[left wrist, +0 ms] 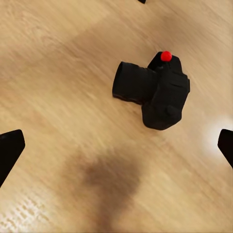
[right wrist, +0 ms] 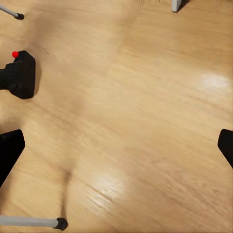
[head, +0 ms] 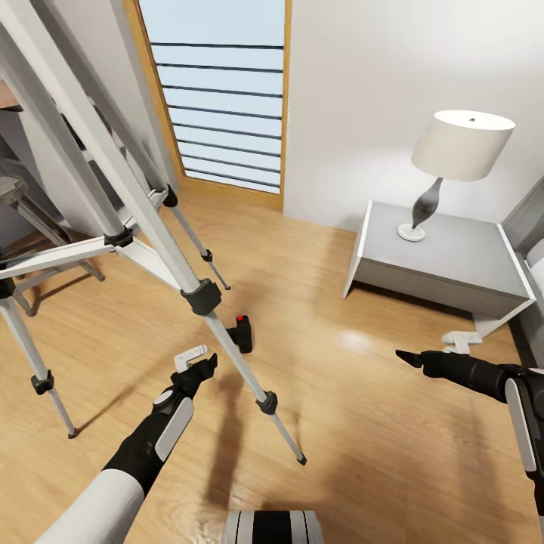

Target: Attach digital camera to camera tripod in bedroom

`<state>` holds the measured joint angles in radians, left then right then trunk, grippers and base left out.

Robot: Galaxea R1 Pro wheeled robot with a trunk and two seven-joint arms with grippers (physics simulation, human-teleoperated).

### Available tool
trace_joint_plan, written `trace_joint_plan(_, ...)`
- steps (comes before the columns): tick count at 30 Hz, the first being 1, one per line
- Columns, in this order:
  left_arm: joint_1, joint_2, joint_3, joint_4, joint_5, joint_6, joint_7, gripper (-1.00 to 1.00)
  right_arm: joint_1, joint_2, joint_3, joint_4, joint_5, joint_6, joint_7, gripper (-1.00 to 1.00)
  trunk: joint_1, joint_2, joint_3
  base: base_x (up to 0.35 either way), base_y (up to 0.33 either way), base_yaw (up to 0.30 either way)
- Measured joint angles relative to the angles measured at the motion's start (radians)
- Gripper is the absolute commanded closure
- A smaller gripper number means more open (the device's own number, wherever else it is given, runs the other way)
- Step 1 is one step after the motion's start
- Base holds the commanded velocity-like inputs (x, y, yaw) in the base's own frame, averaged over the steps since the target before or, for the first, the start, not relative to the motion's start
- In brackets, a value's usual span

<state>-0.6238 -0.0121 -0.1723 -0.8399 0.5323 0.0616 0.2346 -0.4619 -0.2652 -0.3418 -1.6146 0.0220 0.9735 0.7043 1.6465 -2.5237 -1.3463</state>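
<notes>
I am looking all around, and no words, numbers, brand names or signs are showing anywhere. The digital camera (left wrist: 154, 92) on the floor is plain black with a red button, and nothing is written on it. The camera tripod (head: 143, 219) is showing no label on its legs. The lamp (head: 453, 162) and the nightstand (head: 446, 264) are showing no marks that I can read.
</notes>
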Motion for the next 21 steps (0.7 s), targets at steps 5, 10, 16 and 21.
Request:
trace_joint_plan(5, 0.000, -0.001, 0.001, -0.001, -0.002, 0.001, 0.000, -1.00, 0.000, 0.000, 0.000, 0.000, 0.000, -0.001, 0.000, -1.00, 0.000, 0.000, 0.000, 0.000, 0.000, 0.000)
trace_joint_plan(10, 0.000, -0.001, 0.002, -0.004, -0.001, 0.002, -0.003, -1.00, 0.000, 0.000, -0.001, 0.000, 0.000, -0.001, 0.000, -1.00, 0.000, 0.000, 0.000, 0.000, 0.000, 0.000)
trace_joint_plan(16, -0.003, -0.001, 0.001, -0.011, 0.000, 0.010, -0.011, -1.00, 0.000, 0.000, -0.001, 0.000, 0.000, -0.001, 0.001, -1.00, 0.003, -0.001, -0.023, 0.000, 0.000, 0.000)
trace_joint_plan(21, -0.010, -0.002, 0.000, -0.013, -0.002, 0.034, -0.013, -1.00, -0.001, 0.000, -0.001, 0.000, 0.000, 0.000, 0.001, -1.00, 0.005, -0.003, -0.042, 0.000, 0.000, 0.000)
